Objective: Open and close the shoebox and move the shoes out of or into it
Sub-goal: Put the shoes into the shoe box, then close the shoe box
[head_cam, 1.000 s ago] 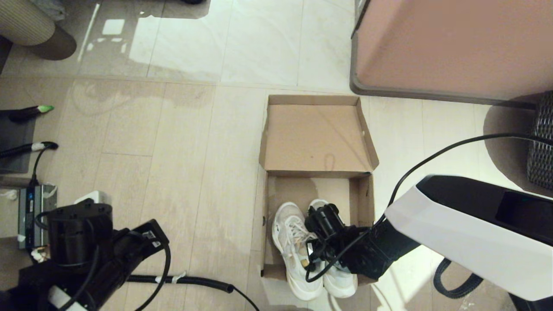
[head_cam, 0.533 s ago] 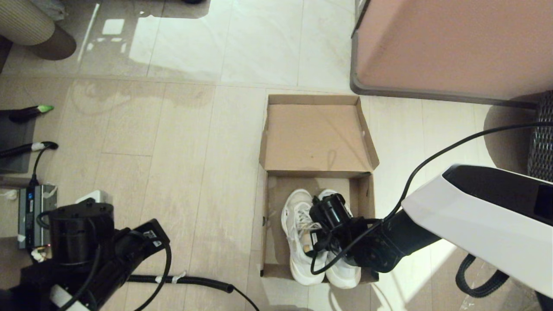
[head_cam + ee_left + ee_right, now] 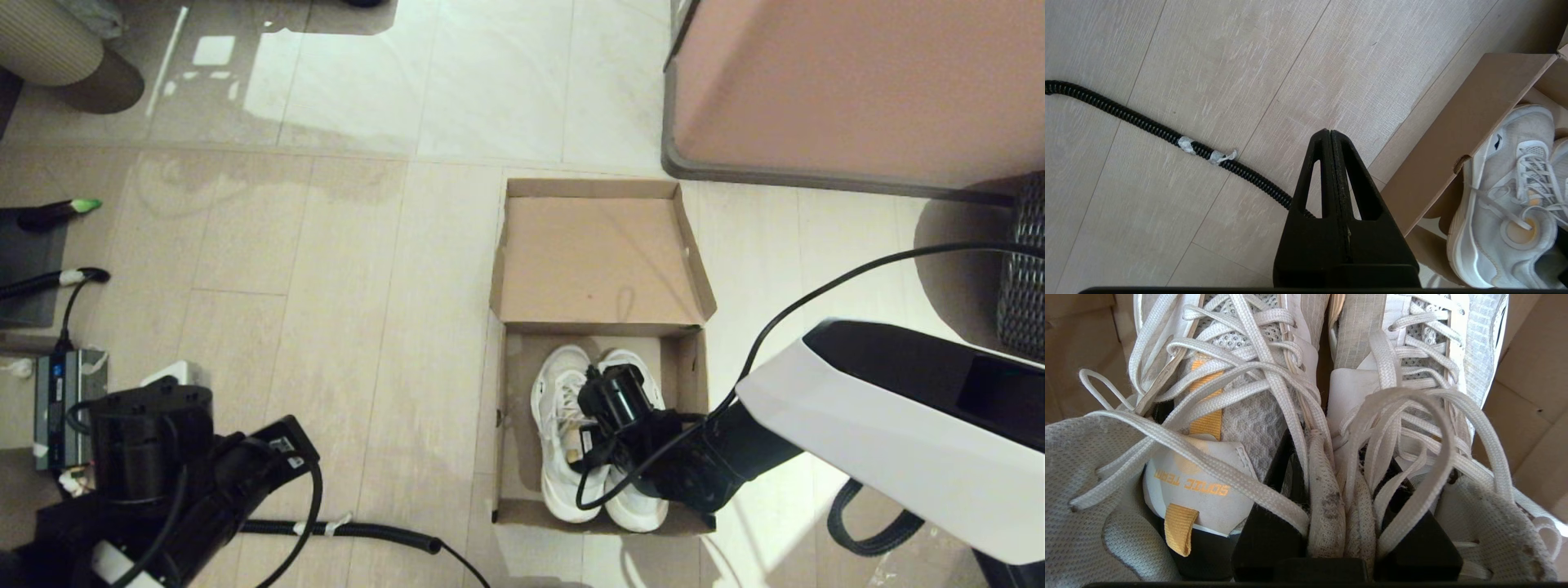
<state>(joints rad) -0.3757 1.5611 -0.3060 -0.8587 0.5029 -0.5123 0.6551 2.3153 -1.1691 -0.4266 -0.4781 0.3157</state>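
The brown shoebox (image 3: 508, 441) stands open on the floor, its lid (image 3: 596, 253) flipped back flat on the far side. Both white shoes (image 3: 560, 392) lie side by side inside it, toes toward the lid. My right gripper (image 3: 594, 445) reaches down between them. In the right wrist view one black finger sits inside each shoe (image 3: 1241, 428), and the gripper (image 3: 1337, 465) is shut on the two inner collars pressed together. My left arm (image 3: 204, 465) is parked at the lower left, its gripper (image 3: 1331, 136) shut on nothing over bare floor beside the box wall (image 3: 1470, 134).
A large pinkish-brown cabinet (image 3: 849, 90) stands beyond the box to the right. A black corrugated hose (image 3: 359, 532) runs along the floor near the box's front left corner. A power strip (image 3: 61, 400) and cables lie at the far left, a woven basket (image 3: 1024, 269) at the far right.
My right gripper has carried the shoes away from me and deeper into the box. Their heels, which hung over the front wall, now sit inside it. The left arm has not moved.
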